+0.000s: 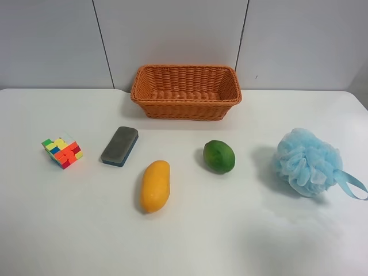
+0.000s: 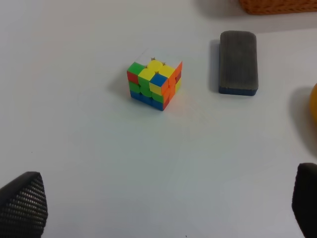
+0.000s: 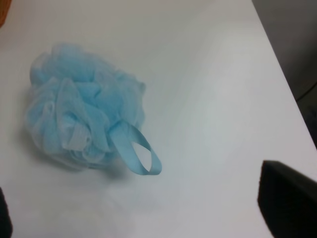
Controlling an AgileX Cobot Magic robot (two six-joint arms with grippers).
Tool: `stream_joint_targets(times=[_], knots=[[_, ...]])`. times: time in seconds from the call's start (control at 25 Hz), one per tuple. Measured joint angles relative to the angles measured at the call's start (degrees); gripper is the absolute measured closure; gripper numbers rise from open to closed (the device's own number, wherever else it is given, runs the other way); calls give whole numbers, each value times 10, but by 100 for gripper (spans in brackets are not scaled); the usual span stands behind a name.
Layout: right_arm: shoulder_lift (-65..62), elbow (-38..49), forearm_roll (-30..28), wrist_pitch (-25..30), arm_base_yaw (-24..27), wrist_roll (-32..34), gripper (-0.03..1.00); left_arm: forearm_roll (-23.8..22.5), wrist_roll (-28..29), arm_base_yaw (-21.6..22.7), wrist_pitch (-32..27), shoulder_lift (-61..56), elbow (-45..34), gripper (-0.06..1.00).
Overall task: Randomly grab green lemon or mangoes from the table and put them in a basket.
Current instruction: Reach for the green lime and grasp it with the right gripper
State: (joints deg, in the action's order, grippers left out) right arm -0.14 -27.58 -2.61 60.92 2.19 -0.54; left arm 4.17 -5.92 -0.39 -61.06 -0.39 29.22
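Sharing one table (image 1: 241, 236): one mango (image 1: 155, 186), one green lemon (image 1: 219, 156), one basket (image 1: 184, 109) (left tool (image 2: 163, 203), right tool (image 3: 146, 208) spread).

Of the robot, only black tips showed: the left gripper (image 2: 164, 202) had rounded pads (image 2: 22, 206) with a fine grid texture, and the right gripper (image 3: 146, 210) had plain, matte, blocky fingers (image 3: 288, 199).

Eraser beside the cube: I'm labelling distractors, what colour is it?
The eraser is dark grey with a blue base, clearest in the left wrist view.
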Motion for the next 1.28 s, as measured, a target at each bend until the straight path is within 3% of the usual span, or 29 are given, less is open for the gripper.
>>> stream_joint_targets(times=[1.28], knots=[[38,-8,4,6,0,0,-3,0,0,0,0,0,0,-5]])
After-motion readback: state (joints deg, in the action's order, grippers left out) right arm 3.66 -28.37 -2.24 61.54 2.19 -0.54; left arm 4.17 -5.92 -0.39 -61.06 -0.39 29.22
